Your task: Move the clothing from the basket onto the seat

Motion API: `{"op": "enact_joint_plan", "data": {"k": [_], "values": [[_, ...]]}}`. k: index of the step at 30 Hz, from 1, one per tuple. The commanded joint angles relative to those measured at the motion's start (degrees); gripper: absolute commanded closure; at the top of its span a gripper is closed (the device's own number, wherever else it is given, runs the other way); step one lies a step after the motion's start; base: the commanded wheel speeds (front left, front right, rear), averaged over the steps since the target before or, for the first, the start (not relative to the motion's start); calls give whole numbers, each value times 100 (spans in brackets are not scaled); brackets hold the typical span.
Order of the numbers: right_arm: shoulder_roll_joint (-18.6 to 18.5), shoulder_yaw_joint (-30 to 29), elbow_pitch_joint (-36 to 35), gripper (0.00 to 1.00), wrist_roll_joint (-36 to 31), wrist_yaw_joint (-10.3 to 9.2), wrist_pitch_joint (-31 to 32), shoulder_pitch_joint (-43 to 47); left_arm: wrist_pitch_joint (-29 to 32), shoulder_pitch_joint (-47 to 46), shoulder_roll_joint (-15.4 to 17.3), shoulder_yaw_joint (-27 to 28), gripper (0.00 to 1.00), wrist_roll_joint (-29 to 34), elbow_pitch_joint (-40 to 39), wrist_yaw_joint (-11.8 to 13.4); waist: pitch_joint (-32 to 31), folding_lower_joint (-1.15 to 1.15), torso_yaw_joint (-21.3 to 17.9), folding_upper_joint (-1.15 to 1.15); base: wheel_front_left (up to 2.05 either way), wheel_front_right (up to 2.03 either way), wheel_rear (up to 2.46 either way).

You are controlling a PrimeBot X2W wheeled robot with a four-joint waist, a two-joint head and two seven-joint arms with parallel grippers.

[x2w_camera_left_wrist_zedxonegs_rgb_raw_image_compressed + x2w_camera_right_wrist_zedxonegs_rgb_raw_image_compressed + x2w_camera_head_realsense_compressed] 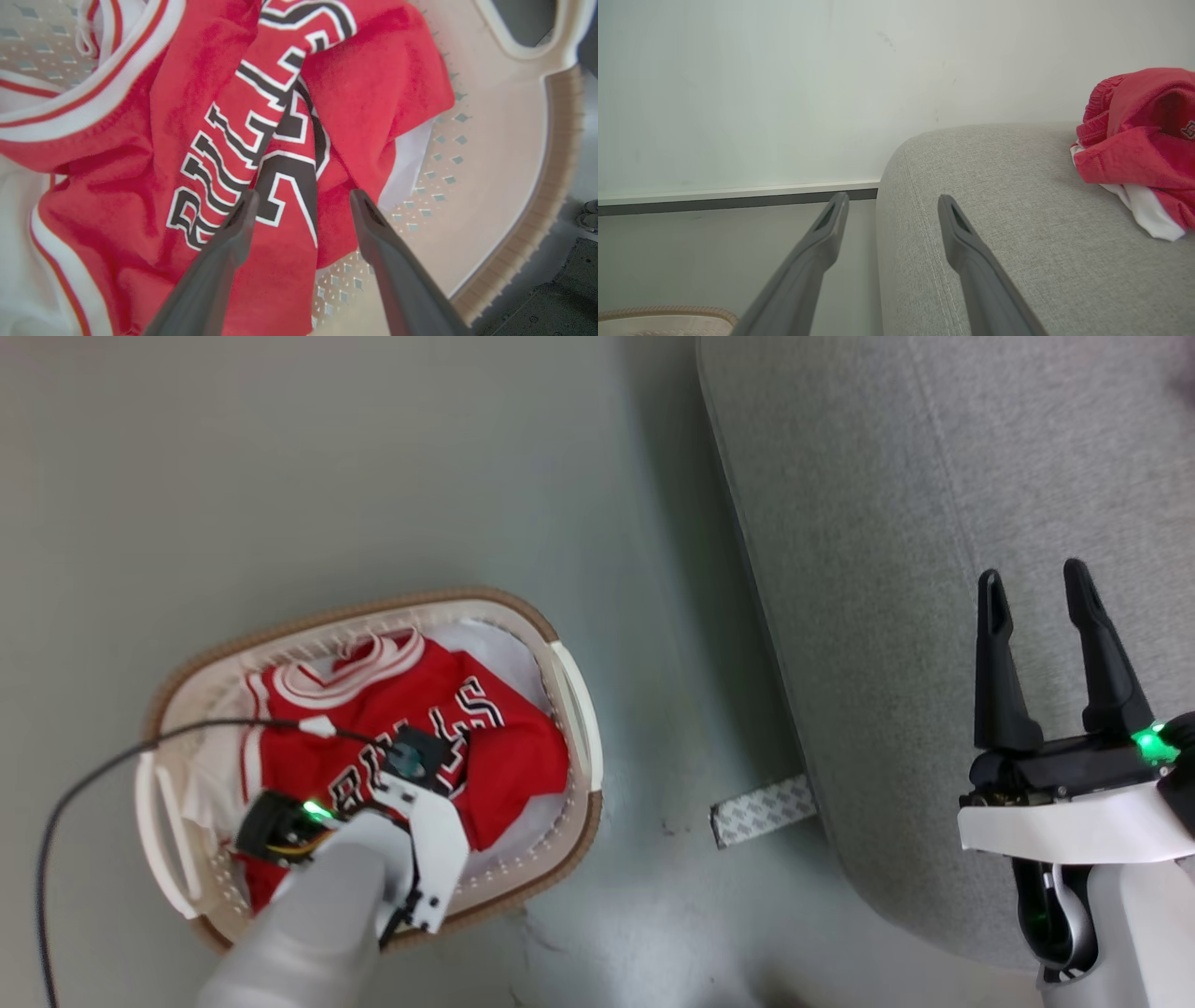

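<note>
Left wrist view: left gripper (304,198) hangs over the basket (495,140), jaws spread either side of a raised fold of the red jersey (196,107) — the fold runs along the fingers. Right gripper (1032,583), spread and empty, is well apart from the basket, above the seat (994,186) — right wrist view adds a second red garment (1139,130) lying there

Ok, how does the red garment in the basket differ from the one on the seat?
The lettered garment lies in the basket; the bunched garment sits crumpled on the seat. The lettered garment has big black, white-edged letters and striped trim; the bunched garment shows a ribbed band. Both are bright red with white.
</note>
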Motion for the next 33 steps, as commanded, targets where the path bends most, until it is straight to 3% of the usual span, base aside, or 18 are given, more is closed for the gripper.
{"op": "enact_joint_plan", "data": {"k": [1,12,13,14,22,33], "values": [[-1,-7,-46,0,26,-13,2,-99,48,-108,107,-14,0,40,64,59,357,-1,-137,0,0,0,0],[-1,15,-312,0,-110,-13,1,-373,-34,-613,275,-44,0,-12,323,288,997,-1,87,0,9,9,9],[-3,20,-317,0,-131,-13,1,-375,-94,-640,290,-29,76,-33,331,323,1011,-1,118,0,4,4,4],[-2,16,-319,0,-143,-13,2,-369,-130,-645,287,-37,100,-38,345,335,1016,-1,145,0,0,0,0],[-5,-40,-125,0,-70,-13,2,-200,-586,-413,87,160,100,-408,383,181,449,-1,426,0,0,0,0],[-5,-107,323,0,-221,-13,1,452,-1244,244,-200,241,100,-906,310,-152,-1421,-1,1082,0,0,0,0]]}}
